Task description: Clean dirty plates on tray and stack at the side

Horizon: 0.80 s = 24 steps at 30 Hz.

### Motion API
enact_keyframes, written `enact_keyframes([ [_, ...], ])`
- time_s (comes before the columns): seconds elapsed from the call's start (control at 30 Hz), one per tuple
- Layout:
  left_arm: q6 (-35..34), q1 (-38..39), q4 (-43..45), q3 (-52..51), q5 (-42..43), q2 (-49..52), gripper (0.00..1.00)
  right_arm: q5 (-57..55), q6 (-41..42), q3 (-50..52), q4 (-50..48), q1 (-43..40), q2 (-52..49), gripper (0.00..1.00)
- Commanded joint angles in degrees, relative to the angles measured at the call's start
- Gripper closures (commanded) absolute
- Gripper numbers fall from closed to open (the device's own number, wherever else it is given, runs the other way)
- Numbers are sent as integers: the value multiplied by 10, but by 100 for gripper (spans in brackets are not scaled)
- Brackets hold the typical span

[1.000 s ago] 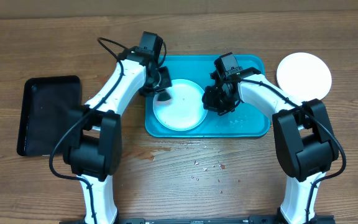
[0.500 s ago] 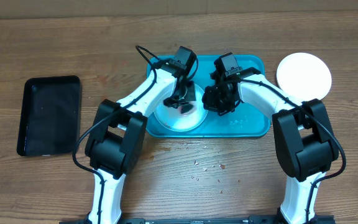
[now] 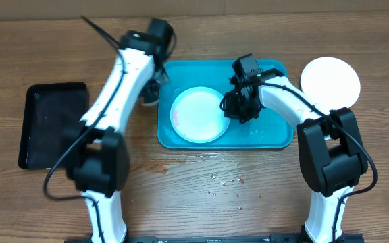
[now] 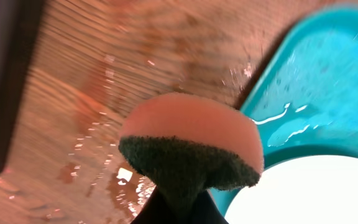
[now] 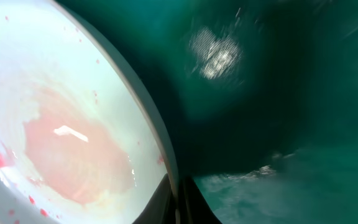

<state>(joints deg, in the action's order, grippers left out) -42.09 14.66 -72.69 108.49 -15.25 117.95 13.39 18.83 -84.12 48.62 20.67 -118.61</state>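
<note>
A: Left gripper (image 4: 176, 208) clamps our orange, green-backed sponge (image 4: 191, 146) beside the turquoise plastic tray (image 3: 270, 137) — next?
B: Right gripper (image 3: 237, 109) pinches the rim of the pale round plate (image 3: 198, 115) lying in it — we scrub the pink patch (image 5: 73, 149) flat.

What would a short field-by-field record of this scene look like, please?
tray: turquoise, wet, holds one plate
plate on tray: pink smear inside
left hand: holds sponge over wet wood beside the tray
right hand: at that plate's right rim, apparently gripping it
white plate: on the table, right of the tray
black tray: far left
</note>
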Motion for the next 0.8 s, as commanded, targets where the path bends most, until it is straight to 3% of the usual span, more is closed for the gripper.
enact_keyframes([
  [0.0, -16, -38, -19, 18, 1, -66, 96, -97, -60, -63, 21, 0, 57, 96],
  [0.1, 3, -83, -52, 17, 2, -70, 96, -216, -107, -90, 38, 25, 98, 96],
  [0.37, 20, -235, -59, -48, 46, -60, 96, -741, -233, -98, 6, 205, 169, 96],
  [0.5, 23, -281, -57, -49, 66, -60, 96, -853, -327, -98, -55, 255, 169, 96],
  [0.77, 23, -315, -56, -49, 94, -60, 96, -965, -617, -98, -262, 307, 169, 96],
])
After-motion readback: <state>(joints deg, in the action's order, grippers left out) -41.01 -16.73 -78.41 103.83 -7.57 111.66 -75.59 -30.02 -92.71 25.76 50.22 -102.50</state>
